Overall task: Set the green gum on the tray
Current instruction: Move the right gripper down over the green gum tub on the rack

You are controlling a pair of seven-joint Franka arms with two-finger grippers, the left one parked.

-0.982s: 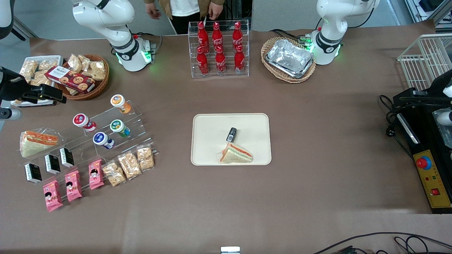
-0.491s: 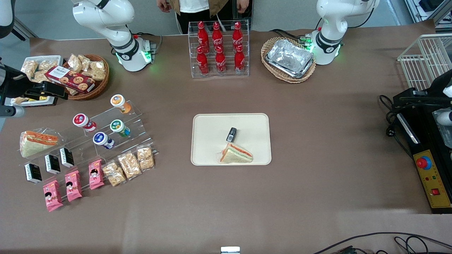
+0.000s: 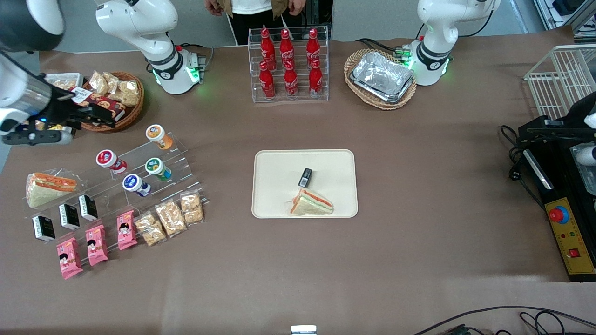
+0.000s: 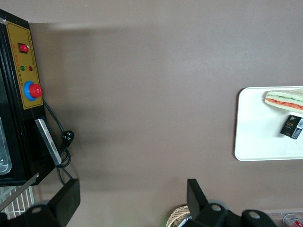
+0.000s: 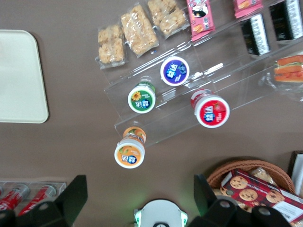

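The green gum lies on a clear acrylic stepped rack, its white-rimmed green lid facing up; it also shows in the right wrist view. A blue-lidded bottle, a red-lidded bottle and an orange-lidded bottle lie around it. The cream tray sits mid-table with a wrapped sandwich and a small black pack on it. My gripper is open and empty, held high over the wicker snack basket, farther from the front camera than the gum.
A wicker basket holds snack bags and a cookie box. Cola bottles stand in a clear rack. A basket of foil trays sits near the parked arm's base. Snack packs, a sandwich and black boxes lie near the gum rack.
My arm has swung in from the table's edge. The gripper has moved over the wicker snack basket, closer to the gum rack. Nothing on the table has moved.
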